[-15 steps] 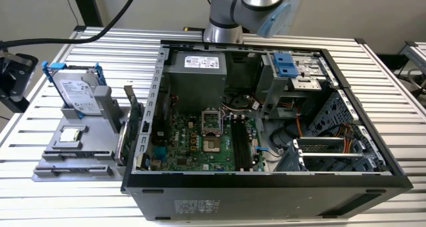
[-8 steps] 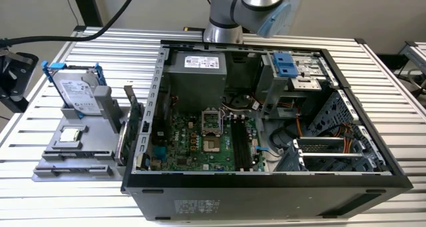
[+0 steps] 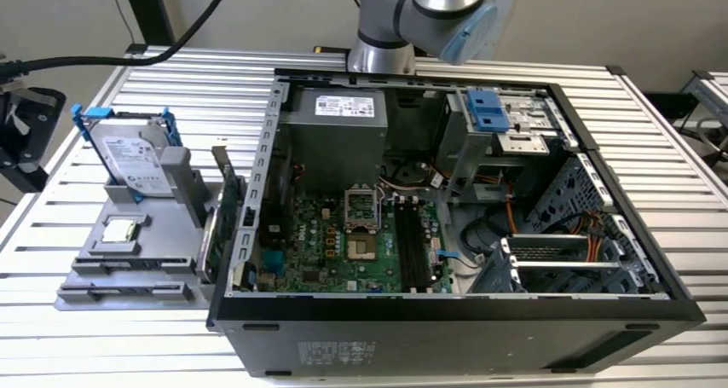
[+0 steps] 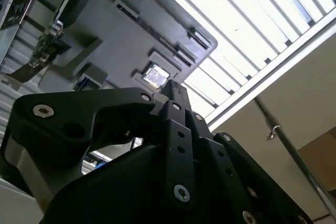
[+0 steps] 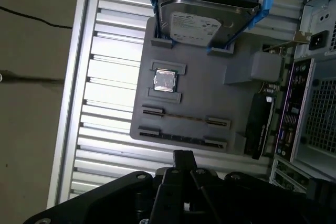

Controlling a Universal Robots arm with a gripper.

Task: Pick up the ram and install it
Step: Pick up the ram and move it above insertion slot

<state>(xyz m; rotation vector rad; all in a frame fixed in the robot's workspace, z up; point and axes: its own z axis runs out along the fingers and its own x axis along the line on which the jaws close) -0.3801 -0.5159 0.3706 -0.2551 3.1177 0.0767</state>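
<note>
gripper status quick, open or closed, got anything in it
gripper: closed, holding nothing, poised over the grey tray

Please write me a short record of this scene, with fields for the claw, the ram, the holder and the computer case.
claw: shut, holding nothing, pointing toward the grey holder
ram: dark stick standing on edge in a holder slot, apart from the claw
also on holder: hard drive in a blue frame, processor chip, expansion card
computer case: open, lying on the slatted table
motherboard slots: black, appear empty
</note>
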